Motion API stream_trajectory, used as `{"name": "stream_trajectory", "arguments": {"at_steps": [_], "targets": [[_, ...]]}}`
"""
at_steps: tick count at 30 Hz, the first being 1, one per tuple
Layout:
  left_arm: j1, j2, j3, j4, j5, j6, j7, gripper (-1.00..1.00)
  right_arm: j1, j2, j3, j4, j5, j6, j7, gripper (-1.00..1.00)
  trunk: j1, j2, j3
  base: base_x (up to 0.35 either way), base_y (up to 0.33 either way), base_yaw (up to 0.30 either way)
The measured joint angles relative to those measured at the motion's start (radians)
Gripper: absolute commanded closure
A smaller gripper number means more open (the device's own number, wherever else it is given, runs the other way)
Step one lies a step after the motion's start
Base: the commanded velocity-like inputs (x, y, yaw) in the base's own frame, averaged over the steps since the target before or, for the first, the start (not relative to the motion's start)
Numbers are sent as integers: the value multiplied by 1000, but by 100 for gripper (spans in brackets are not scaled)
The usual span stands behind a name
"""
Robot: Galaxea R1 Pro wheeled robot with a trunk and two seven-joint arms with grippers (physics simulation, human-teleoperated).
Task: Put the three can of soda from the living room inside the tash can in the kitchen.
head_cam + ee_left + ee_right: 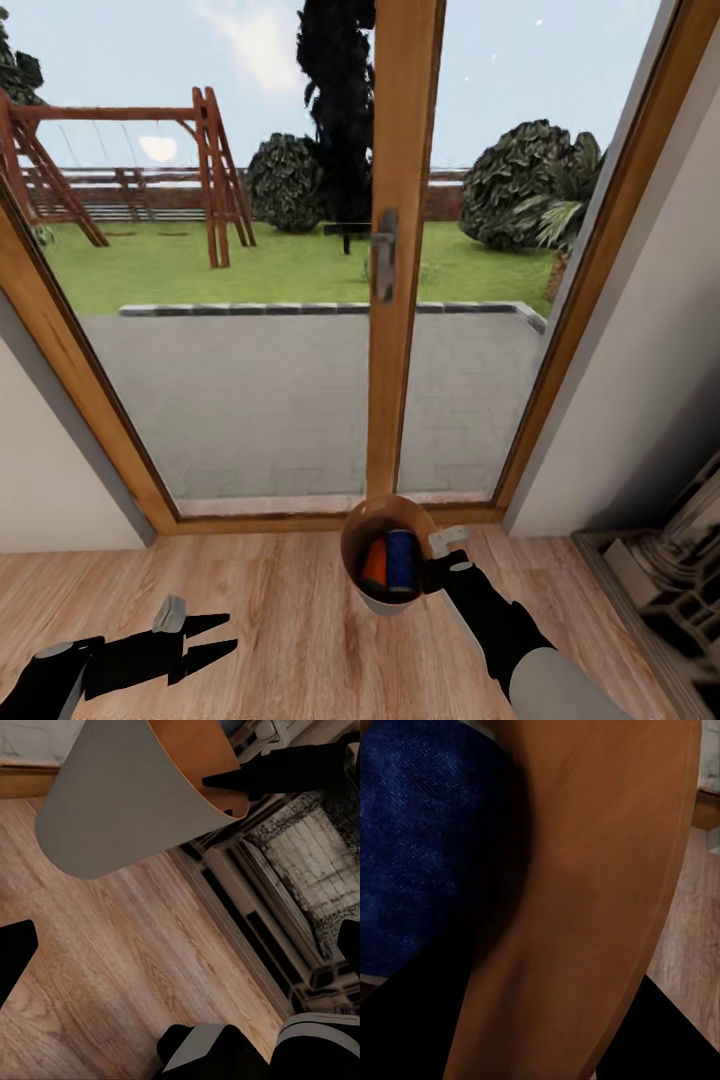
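Right hand [440, 572] grasping rim of tash can [362, 520], lifted off wood floor [280, 620]. Contents: orange can [375, 565], blue can [402, 560]. Left hand [212, 640] released, low.

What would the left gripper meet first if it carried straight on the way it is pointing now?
Probably the grey outside of the bin that the right gripper holds off the floor. It hangs ahead of the open left gripper, though depth is hard to judge; the gripper might pass beneath it.

Head camera looked forward and down at the glass doors [300, 300]. Right wrist camera sat tight inside the bin [607, 907]; left wrist viewed it from beneath.
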Motion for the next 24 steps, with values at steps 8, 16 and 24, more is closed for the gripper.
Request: {"name": "stream_trajectory", "arguments": {"at_steps": [8, 16, 24], "targets": [[0, 0, 0, 0, 0, 0, 0, -100, 0, 0, 1, 0, 0, 0, 0, 100, 31, -56, -37, 0, 0, 0], [0, 0, 0, 0, 0, 0, 0, -100, 0, 0, 1, 0, 0, -1, 0, 100, 61, -112, -75, 0, 0, 0], [0, 0, 0, 0, 0, 0, 0, -100, 0, 0, 1, 4, -3, -63, 1, 100, 92, -168, -113, 0, 0, 0]]}}
